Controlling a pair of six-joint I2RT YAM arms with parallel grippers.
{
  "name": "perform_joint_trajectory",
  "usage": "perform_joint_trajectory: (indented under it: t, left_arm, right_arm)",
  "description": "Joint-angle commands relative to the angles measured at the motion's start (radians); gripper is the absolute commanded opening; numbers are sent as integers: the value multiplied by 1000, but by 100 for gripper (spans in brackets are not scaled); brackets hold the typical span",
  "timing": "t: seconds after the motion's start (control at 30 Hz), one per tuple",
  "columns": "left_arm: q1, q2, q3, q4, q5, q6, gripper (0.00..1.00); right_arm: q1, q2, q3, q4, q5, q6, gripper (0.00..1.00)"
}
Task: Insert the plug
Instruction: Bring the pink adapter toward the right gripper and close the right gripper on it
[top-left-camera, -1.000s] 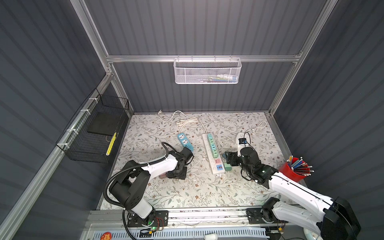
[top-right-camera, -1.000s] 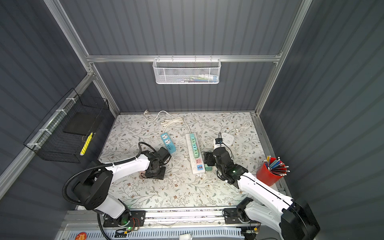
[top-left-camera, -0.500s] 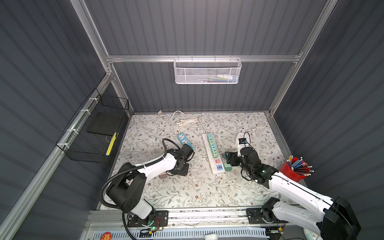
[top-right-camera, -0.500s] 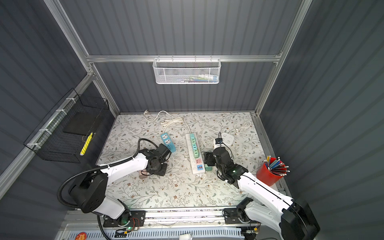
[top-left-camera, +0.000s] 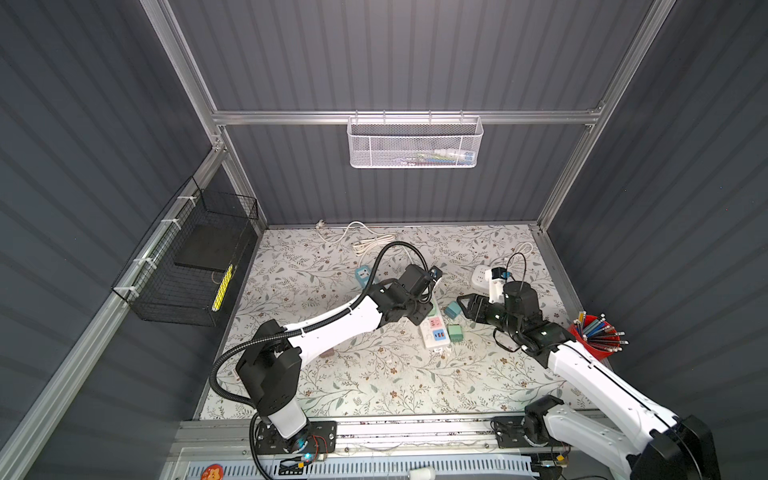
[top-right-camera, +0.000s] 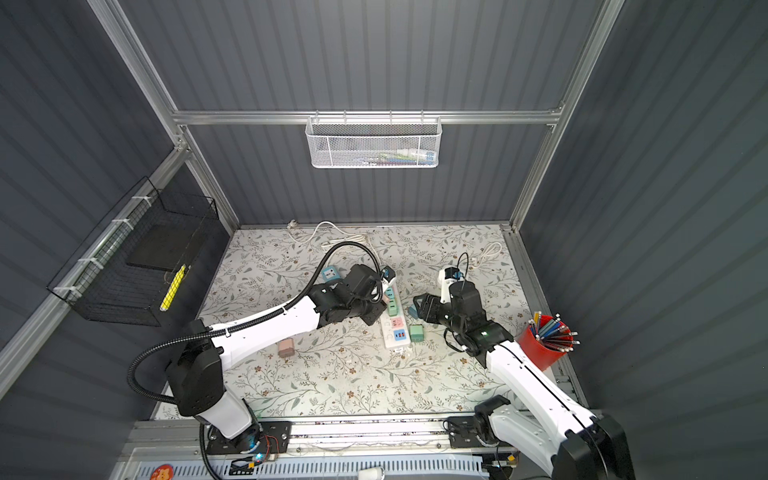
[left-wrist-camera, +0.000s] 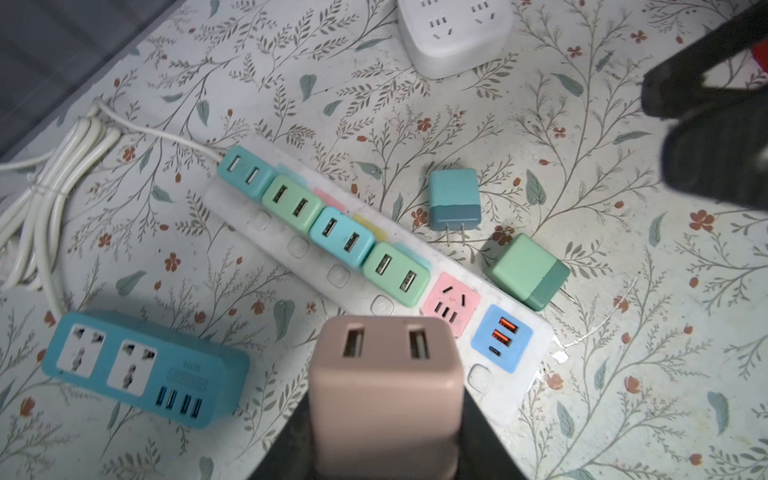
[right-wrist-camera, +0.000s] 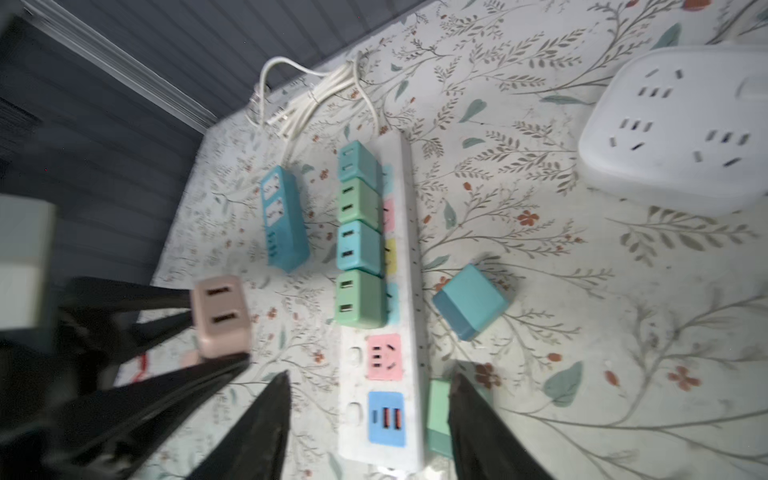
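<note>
Left gripper (left-wrist-camera: 386, 415) pinches the pink plug (left-wrist-camera: 386, 374), its fingers (left-wrist-camera: 482, 440) pressed on two sides and the USB ports facing the wrist camera. The plug is held off the tabletop (left-wrist-camera: 623, 374), just left of the strip (left-wrist-camera: 291, 245) toward its near end, and is not in a socket. Prongs are hidden. In both top views the left gripper covers part of the strip's far half, and the plug cannot be made out there.

The strip lies near-to-far, mid-tabletop. Four chargers (left-wrist-camera: 340, 239) fill its far sockets in a row: teal, green, blue, green. Next toward the near end is the free pink socket (left-wrist-camera: 452, 303), then a blue USB panel (left-wrist-camera: 500, 336).

Right gripper (right-wrist-camera: 371, 374) is right of the strip's near end, its fingers (right-wrist-camera: 266, 428) spread with nothing pinched. The teal plug (left-wrist-camera: 454, 195) lies just right of the strip. The green plug (left-wrist-camera: 525, 270) lies beside it, nearer. One right finger overlaps the green plug in the right wrist view; contact cannot be told.

The blue socket block (left-wrist-camera: 141, 365) lies left of the strip, and the white socket block (left-wrist-camera: 453, 33) far right. A pink block (top-right-camera: 286, 347) lies on the tabletop by the left arm.
</note>
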Motion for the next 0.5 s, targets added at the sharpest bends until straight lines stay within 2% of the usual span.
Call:
perform_joint_trajectory:
  t: [0.0, 0.1, 0.2, 0.47]
  left_arm:
    - [7, -78, -80, 174, 89, 112, 23]
    - [5, -114, -123, 211, 141, 118, 23]
    - [6, -138, -151, 243, 147, 119, 22]
    - [5, -158, -153, 242, 163, 110, 21]
  right_arm:
    - [-9, -2, 46, 20, -165, -8, 46]
    - [-9, 37, 55, 85, -265, 14, 43]
    - [-6, 99, 107, 127, -340, 28, 43]
    - [79, 221, 182, 115, -365, -8, 58]
